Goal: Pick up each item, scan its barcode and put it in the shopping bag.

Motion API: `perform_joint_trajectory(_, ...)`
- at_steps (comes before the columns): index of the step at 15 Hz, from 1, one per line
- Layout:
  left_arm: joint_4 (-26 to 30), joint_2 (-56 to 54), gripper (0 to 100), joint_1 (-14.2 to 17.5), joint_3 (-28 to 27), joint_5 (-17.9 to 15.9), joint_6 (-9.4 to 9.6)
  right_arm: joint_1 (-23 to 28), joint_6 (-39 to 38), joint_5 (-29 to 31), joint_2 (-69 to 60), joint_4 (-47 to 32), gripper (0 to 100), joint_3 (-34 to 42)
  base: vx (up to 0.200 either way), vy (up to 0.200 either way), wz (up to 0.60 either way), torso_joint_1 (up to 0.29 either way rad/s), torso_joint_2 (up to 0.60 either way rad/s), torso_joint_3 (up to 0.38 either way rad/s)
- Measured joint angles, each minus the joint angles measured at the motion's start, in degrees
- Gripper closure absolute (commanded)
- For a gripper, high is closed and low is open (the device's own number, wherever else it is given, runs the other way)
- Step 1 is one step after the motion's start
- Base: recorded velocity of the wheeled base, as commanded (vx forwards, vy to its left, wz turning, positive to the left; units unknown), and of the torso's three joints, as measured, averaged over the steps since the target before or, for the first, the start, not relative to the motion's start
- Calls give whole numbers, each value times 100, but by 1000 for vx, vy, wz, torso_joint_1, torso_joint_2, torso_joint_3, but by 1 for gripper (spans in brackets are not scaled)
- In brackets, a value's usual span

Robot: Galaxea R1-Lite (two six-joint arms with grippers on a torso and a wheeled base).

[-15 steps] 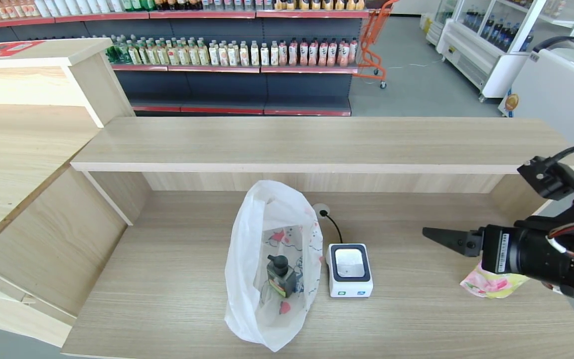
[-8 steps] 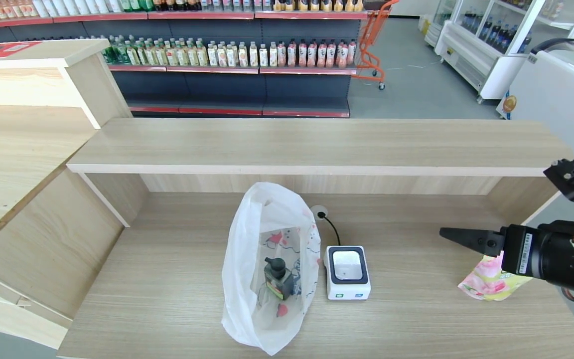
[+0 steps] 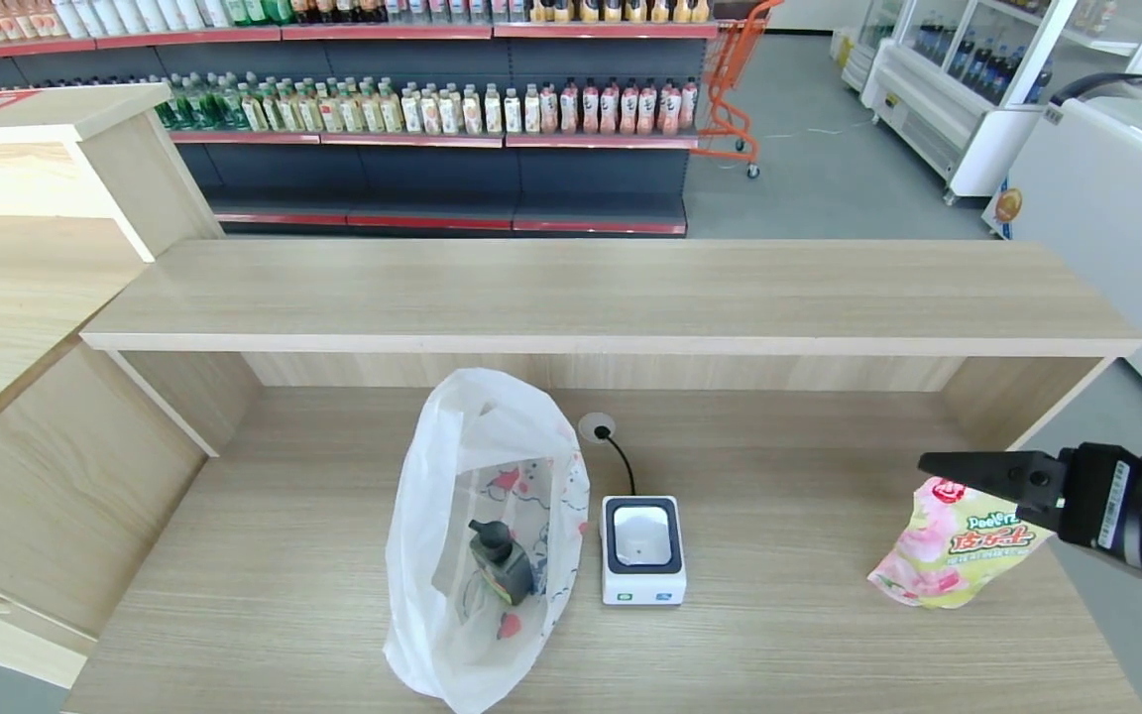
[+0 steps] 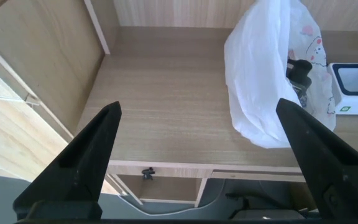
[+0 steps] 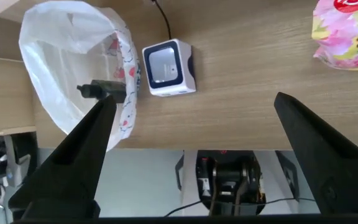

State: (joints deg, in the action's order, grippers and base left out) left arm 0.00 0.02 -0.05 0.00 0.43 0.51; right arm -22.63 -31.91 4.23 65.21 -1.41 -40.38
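As right wrist view reveals, right jaws gape near pouch [image 5: 350,34].

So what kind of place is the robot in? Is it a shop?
It looks like a small supermarket, at the checkout counter. Behind it stand shelves of bottled drinks and glass-door fridges. On the counter sit a barcode scanner and a shopping bag.

My pincer [image 5: 192,98] hangs above the counter [image 5: 247,112], fingers [image 5: 73,168] spread wide.
The white shopping bag [image 5: 67,56] lies near the counter's front edge, with a dark pump bottle [image 5: 104,90] inside. The scanner [image 5: 166,67] stands just beside the bag, its cable [image 5: 161,18] running away from that edge. The pink-and-yellow pouch [image 5: 347,34] lies well apart from the scanner.
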Motion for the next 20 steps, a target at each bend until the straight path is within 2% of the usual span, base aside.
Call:
perform_joint_trajectory(4, 0, 0, 0, -5, 0, 4, -7, 33, -435, 50, -49, -551, 0, -408, -200, 0, 0, 11, 6, 2)
perform_joint_trajectory(8, 0, 0, 0, -5, 0, 1, -7, 44, -807, 362, -115, -857, 0, -712, 0, 0, 0, 0, 0, 0)
perform_joint_trajectory(13, 0, 0, 0, -6, 0, 4, -24, 444, -1103, 551, -96, -1139, 0, -783, 0, -200, 0, 8, 2, 1)
perform_joint_trajectory(16, 0, 0, 0, 0, 0, 6, -30, 775, -1785, 562, -82, -1919, 0, -951, 0, -200, 0, 7, 2, 2)
perform_joint_trajectory(20, 0, 0, 0, -5, 0, 6, -49, 987, -2469, 674, 72, -2281, 0, -1207, 0, -150, 0, 3, 3, 5)
